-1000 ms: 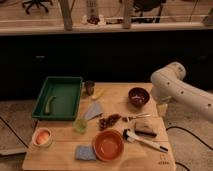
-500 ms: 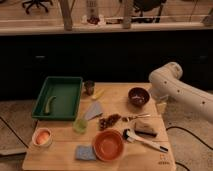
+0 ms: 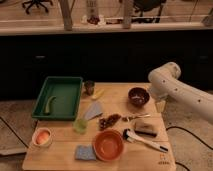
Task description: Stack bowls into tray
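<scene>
A dark maroon bowl point(image 3: 138, 96) sits upright at the back right of the wooden table point(image 3: 125, 160). A wider orange bowl point(image 3: 108, 145) rests near the front edge, with nothing in it. The green tray point(image 3: 70, 82) lies at the back left and holds only a small green item point(image 3: 50, 104). My white arm reaches in from the right, its elbow raised above the table's right edge. The gripper point(image 3: 156, 96) hangs at the arm's end just right of the maroon bowl, apart from it and holding nothing. Both bowls stand free on the table.
A dark metal cup point(image 3: 89, 87) and a yellow item point(image 3: 99, 94) stand beside the tray. A green cup point(image 3: 80, 125), a grey cloth point(image 3: 93, 111), a brown snack point(image 3: 109, 121), a white-handled brush point(image 3: 145, 141), a blue sponge point(image 3: 84, 152) and a small pale bowl point(image 3: 42, 136) lie about.
The arm has shifted slightly to the left, toward the maroon bowl. Nothing on the table has moved.
</scene>
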`<act>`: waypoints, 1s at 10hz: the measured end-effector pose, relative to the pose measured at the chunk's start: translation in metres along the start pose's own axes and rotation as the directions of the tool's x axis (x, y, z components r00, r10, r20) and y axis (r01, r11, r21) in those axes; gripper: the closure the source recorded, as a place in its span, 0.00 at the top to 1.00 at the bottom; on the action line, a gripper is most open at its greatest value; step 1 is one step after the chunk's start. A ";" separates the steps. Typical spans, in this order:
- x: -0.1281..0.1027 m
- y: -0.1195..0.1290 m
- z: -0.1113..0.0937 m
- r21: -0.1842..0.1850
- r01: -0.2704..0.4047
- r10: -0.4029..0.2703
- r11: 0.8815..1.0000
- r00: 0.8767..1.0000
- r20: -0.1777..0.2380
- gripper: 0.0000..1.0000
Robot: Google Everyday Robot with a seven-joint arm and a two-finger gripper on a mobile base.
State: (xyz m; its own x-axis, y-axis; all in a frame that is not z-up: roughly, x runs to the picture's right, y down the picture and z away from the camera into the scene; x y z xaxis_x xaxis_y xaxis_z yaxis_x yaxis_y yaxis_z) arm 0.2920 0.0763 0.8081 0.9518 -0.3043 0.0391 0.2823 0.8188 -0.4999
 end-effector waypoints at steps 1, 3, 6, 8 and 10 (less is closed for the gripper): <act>0.001 -0.002 0.002 0.001 0.011 -0.011 1.000 1.000 0.003 0.80; 0.002 -0.006 0.009 0.003 0.038 -0.038 0.999 0.999 0.012 0.80; -0.001 -0.014 0.017 0.011 0.081 -0.081 0.997 0.996 0.026 0.80; 0.000 -0.016 0.022 0.016 0.107 -0.108 0.994 0.994 0.035 0.80; 0.000 -0.019 0.027 0.022 0.135 -0.136 0.991 0.990 0.044 0.80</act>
State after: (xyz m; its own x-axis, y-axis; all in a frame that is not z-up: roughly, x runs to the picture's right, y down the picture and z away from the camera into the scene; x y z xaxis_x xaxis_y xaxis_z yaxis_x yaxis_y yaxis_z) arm 0.2895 0.0742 0.8413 0.9091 -0.3907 0.1449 0.4106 0.7807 -0.4712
